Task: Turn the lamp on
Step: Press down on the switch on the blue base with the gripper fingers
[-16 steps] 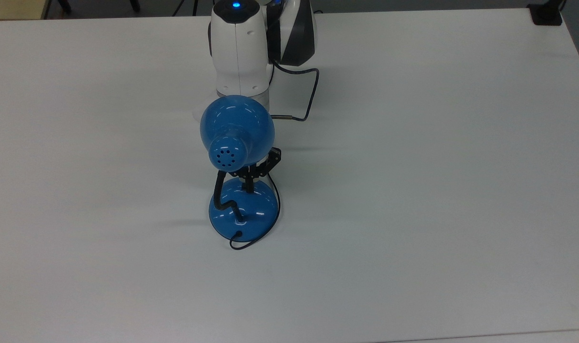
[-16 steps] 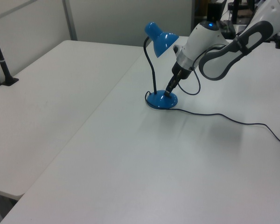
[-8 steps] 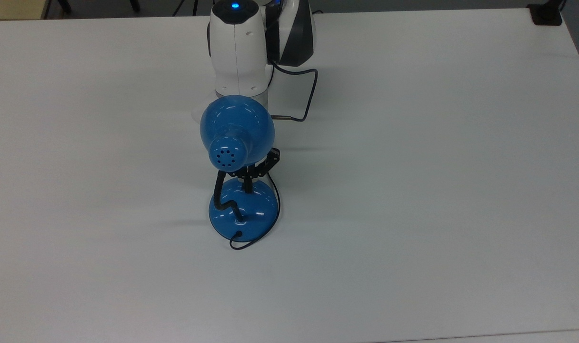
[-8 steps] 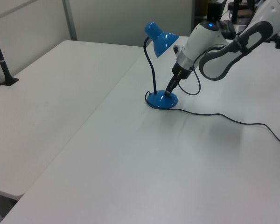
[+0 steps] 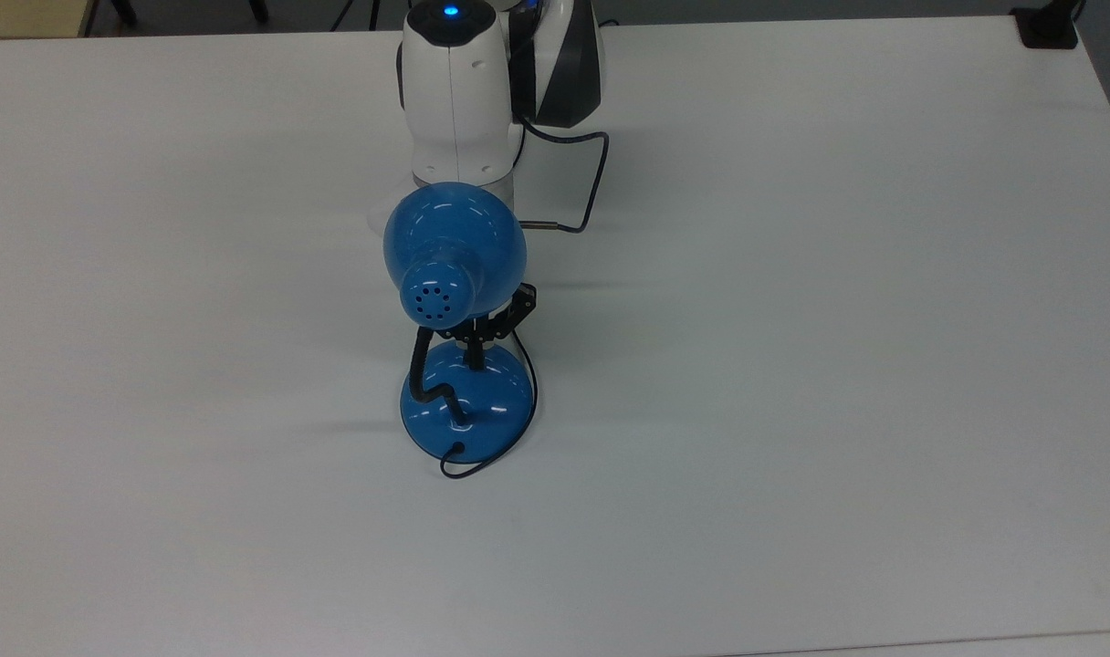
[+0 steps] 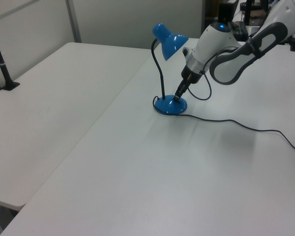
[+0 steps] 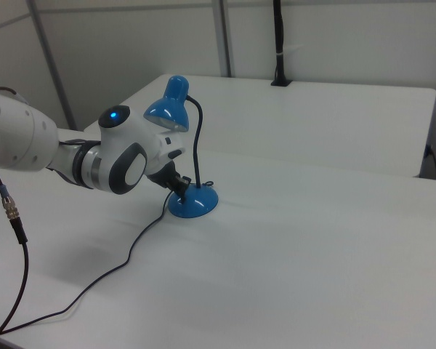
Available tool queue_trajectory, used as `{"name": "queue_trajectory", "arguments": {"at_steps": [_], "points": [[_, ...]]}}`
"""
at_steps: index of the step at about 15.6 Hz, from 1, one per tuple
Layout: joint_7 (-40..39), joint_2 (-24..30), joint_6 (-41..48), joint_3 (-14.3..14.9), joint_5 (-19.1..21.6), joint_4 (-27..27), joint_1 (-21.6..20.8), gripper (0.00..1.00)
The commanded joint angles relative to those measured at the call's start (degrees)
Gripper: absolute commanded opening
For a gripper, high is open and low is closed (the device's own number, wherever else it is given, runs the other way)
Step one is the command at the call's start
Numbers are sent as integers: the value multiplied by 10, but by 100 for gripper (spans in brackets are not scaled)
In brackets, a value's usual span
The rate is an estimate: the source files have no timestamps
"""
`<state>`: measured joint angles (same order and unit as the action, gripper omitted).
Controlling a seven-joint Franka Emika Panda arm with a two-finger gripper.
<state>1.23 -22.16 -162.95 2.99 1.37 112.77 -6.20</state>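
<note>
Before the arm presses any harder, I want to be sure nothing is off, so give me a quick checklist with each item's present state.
1. Gripper sits on the lamp base, at its side nearer the arm: ok.
2. Fingers together as one tip for pressing: ok, by the top view.
3. Tip exactly on the switch: cannot tell, the tip covers that spot.
4. Lamp upright, base flat on the table: ok.
5. Shade lit: not ok, no glow in the right view.
6. Cord lies slack on the table, away from the tip: ok.
</note>
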Motion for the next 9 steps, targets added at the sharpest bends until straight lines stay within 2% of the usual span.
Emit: {"name": "queue_trajectory", "arguments": {"at_steps": [1, 9], "points": [[-8, -19, -2, 3, -9, -3, 0, 0], [-8, -56, -4, 3, -18, -36, 8, 0]]}}
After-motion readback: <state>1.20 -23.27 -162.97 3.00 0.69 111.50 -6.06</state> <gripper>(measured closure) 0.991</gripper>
